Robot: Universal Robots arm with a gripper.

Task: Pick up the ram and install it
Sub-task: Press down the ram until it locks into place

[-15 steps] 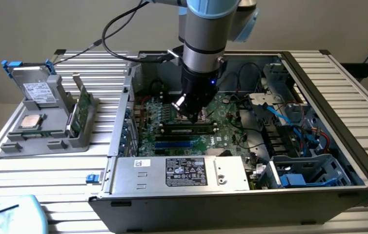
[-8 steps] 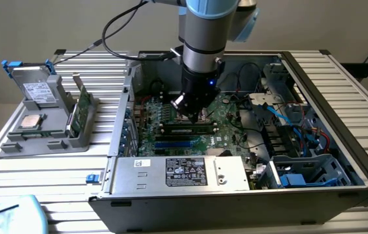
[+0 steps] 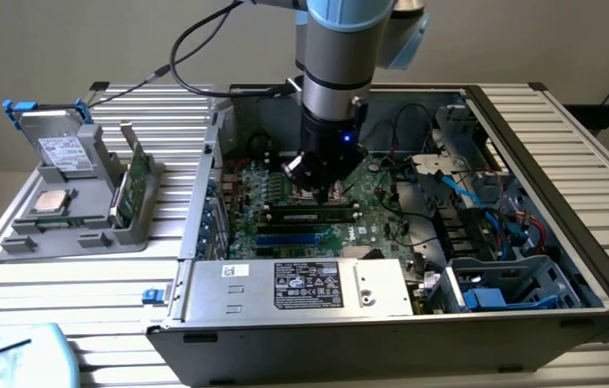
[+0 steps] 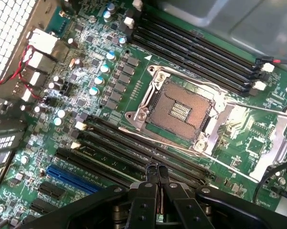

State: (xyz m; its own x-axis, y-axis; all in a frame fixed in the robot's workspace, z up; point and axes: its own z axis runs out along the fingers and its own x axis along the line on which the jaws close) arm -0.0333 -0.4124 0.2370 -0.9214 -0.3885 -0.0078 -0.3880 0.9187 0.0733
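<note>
The gripper (image 3: 323, 191) is seen lowered inside the open computer case (image 3: 563, 145), which lies on a slatted metal table (image 3: 89, 267). It is positioned over the motherboard (image 3: 283, 234), near the middle of the board. In the wrist view the two fingers (image 4: 152, 177) are seen pressed together, with at most a thin sliver visible between them; that sliver is not the ram. Directly below the fingertips, in the exterior view, the ram (image 3: 307, 215) is seen lying along one of the black memory slots (image 4: 133, 152), between the empty processor socket (image 4: 181, 109) and the blue expansion slot (image 4: 71, 179). Whether it is fully seated cannot be told. Toward the table's edge at the exterior view's left, a grey holder (image 3: 73, 218) is seen carrying a green card (image 3: 132, 182), a silver processor chip (image 3: 52, 202) and a drive (image 3: 62, 149)
</note>
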